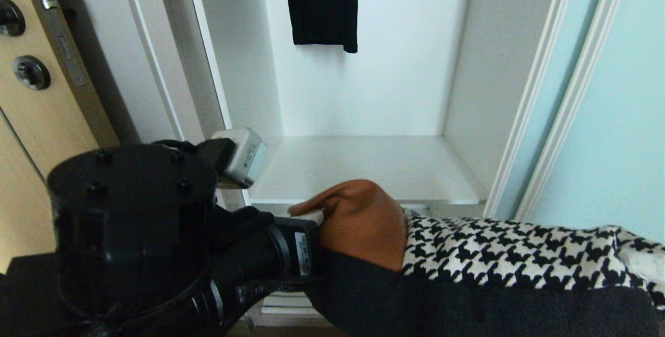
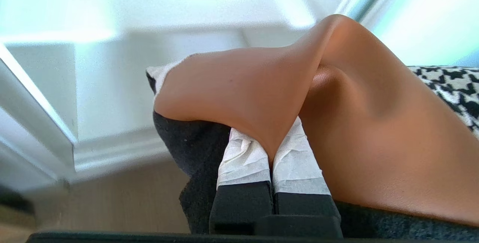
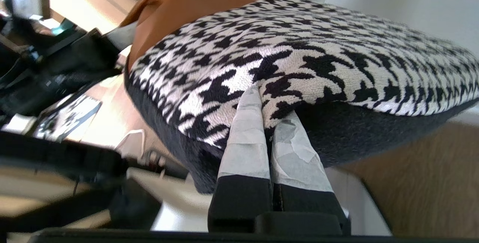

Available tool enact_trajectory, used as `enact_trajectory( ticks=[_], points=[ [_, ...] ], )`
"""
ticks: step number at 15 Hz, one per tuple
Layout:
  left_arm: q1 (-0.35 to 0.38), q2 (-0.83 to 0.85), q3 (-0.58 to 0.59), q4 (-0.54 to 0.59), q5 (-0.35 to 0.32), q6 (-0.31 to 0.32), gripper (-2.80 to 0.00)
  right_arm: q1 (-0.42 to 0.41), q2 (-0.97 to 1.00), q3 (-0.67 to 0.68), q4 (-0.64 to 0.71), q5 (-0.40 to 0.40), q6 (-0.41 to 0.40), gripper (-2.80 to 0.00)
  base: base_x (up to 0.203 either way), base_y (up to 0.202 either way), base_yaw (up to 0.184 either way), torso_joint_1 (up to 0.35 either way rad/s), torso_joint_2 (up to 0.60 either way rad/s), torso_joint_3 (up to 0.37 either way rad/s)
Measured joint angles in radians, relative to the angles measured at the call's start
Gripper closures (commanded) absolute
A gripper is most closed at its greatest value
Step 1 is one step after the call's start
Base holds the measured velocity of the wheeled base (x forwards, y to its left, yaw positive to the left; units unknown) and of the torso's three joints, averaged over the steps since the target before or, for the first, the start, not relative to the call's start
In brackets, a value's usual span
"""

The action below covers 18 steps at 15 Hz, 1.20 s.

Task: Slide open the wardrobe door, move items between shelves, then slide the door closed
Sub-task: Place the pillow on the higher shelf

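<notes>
Cushion (image 1: 467, 259) pinched at both ends: left gripper (image 2: 271, 153) clamps leather, right gripper (image 3: 267, 130) clamps houndstooth, keeping it level for shelf (image 1: 363, 168) at 12 o'clock.

Both my grippers are pinched tight on the cushion, one at each end.

My left gripper (image 2: 271, 149) reaches in low from my left, its wrist and bulky black arm joint close under my head camera; the white-wrapped fingers (image 2: 243, 160) are pressed together with a fold of the cushion (image 2: 262, 85) and its tan leather squeezed between their tips. My right gripper (image 3: 267, 123) holds the opposite end the same way, wrapped fingers (image 3: 245, 138) closed side by side, nipping the edge where houndstooth fabric meets the black underside, just above the fingertips.
</notes>
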Motion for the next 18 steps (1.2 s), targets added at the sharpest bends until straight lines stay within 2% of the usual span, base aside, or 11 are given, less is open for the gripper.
enact_trajectory(
  ticks=[3,10,12,18],
  points=[
    [0.058,0.003,-0.066,0.007,-0.003,0.042,0.00,0.000,0.113,-0.139,-0.002,-0.008,-0.007,0.00,0.000,0.000,0.000,0.000,0.00,0.000],
    [0.184,0.091,-0.212,-0.001,-0.008,0.064,0.00,0.015,0.335,-0.403,-0.003,-0.007,-0.012,0.00,0.000,0.000,0.000,0.000,0.00,0.000],
    [0.229,0.151,-0.268,-0.004,-0.008,0.064,0.00,0.014,0.398,-0.440,-0.019,-0.007,-0.039,0.00,0.000,0.000,0.000,0.000,0.00,0.000],
    [0.359,0.335,-0.460,-0.006,-0.007,0.062,0.00,0.009,0.576,-0.476,-0.175,-0.010,-0.105,0.00,0.000,0.000,0.000,0.000,0.00,0.000]
  ],
)
